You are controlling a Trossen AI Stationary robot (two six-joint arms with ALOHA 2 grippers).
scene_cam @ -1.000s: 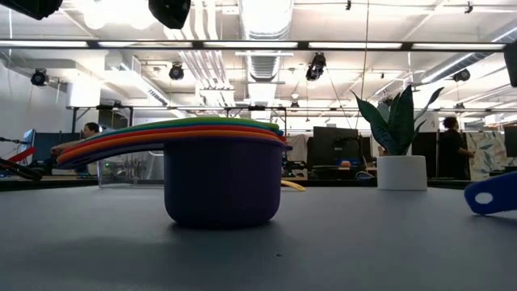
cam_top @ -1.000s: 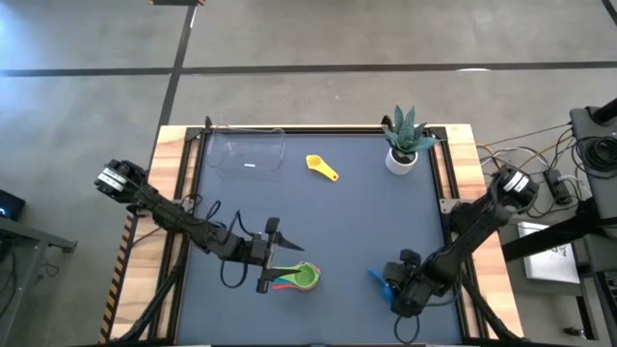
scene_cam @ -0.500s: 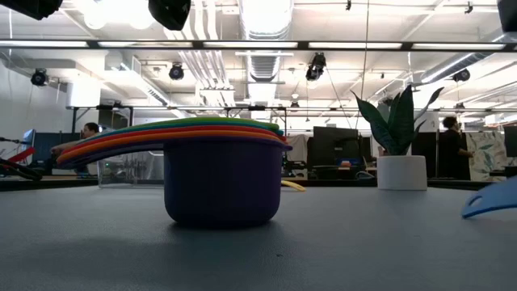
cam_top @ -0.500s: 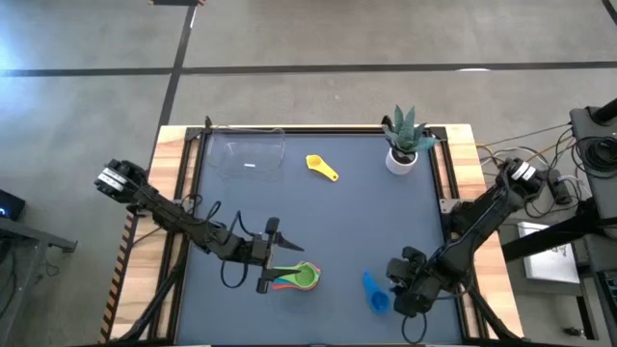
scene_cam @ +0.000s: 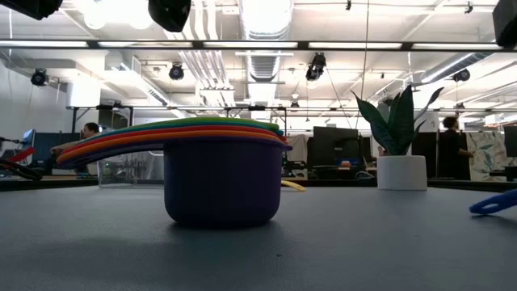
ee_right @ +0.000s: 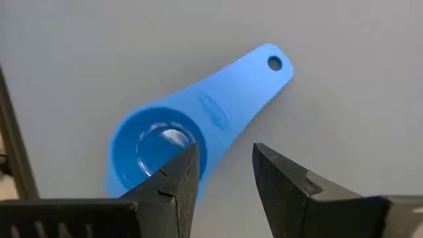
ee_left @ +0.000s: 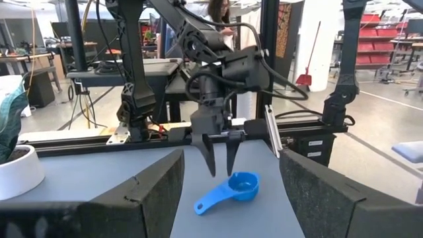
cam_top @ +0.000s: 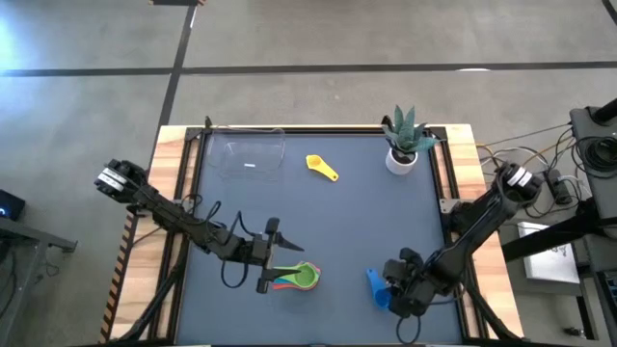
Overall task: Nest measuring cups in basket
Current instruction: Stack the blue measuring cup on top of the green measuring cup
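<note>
Although the basket (cam_top: 248,154) stands at the far left of the worktop (cam_top: 318,217) with no cup inside it, several measuring cups are already nested in a stack (cam_top: 297,278) well short of it, nearer the front edge. Just left of that stack, the left gripper (cam_top: 269,254) rests with fingers apart, holding nothing. A yellow cup (cam_top: 321,166) lies just right of the basket. Far right of the stack, the right gripper (cam_top: 389,291) hovers over the blue cup (cam_top: 375,286), fingers apart, gripping nothing. Blue and yellow remain loose; the basket awaits everything.
</note>
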